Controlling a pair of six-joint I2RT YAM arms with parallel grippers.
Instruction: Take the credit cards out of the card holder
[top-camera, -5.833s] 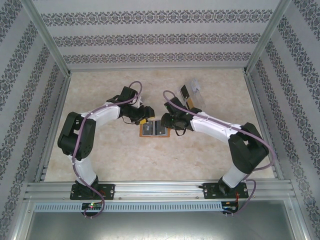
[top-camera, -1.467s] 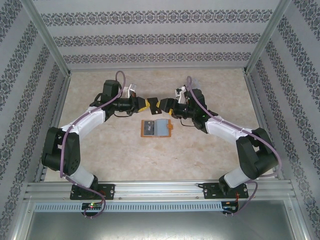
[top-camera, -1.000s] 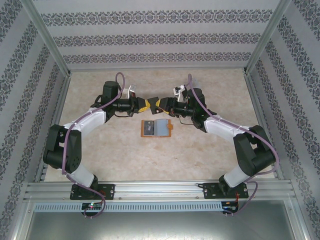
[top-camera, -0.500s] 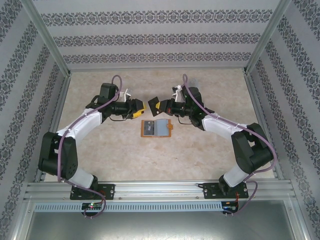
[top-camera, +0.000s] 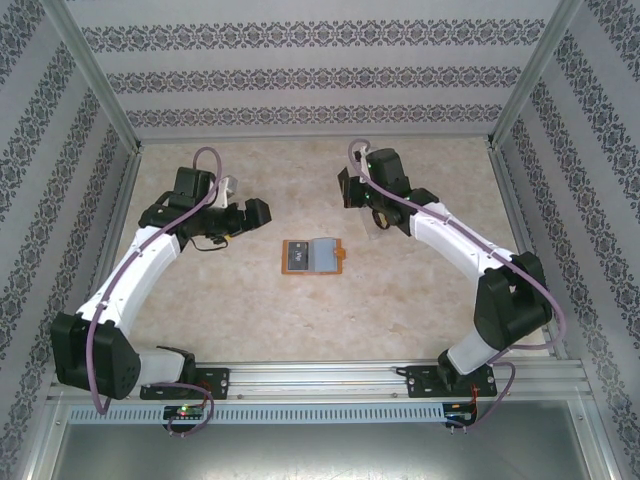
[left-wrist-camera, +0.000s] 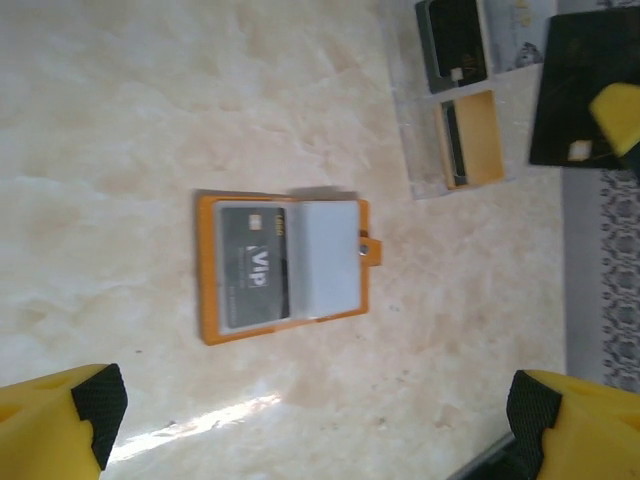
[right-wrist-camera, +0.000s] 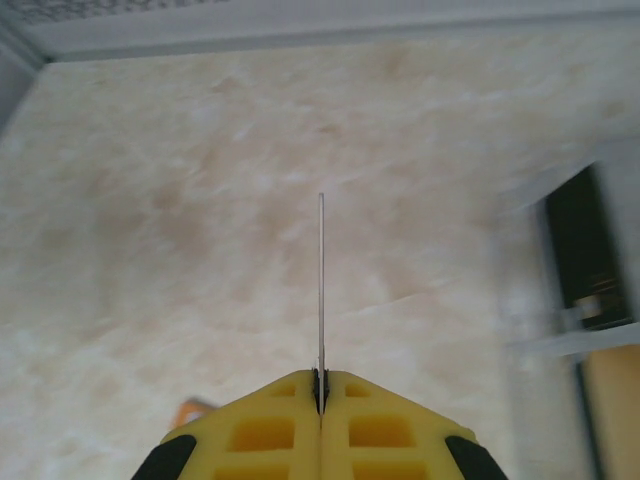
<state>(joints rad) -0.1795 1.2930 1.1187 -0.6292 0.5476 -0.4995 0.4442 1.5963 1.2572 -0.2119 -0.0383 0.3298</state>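
From above, the right gripper (top-camera: 350, 190) pinches one dark credit card (top-camera: 342, 186), its face hard to read; the left gripper (top-camera: 252, 213) hangs spread wide, empty. We count one orange card holder (top-camera: 312, 256), open on the beige marbled table (top-camera: 420, 300) between patterned walls (top-camera: 320, 75). Left wrist: one VIP card (left-wrist-camera: 253, 265) sits pocketed; three credit cards (left-wrist-camera: 470, 140) lie in a clear tray (left-wrist-camera: 408, 150), two cut off. Right wrist: we see the pinched card edge-on, the tray blurred.

left arm (top-camera: 130, 270) stretched forward, left jaws spread wide; right arm (top-camera: 450, 235) arched, right jaws pinching dark card (left-wrist-camera: 565, 80).
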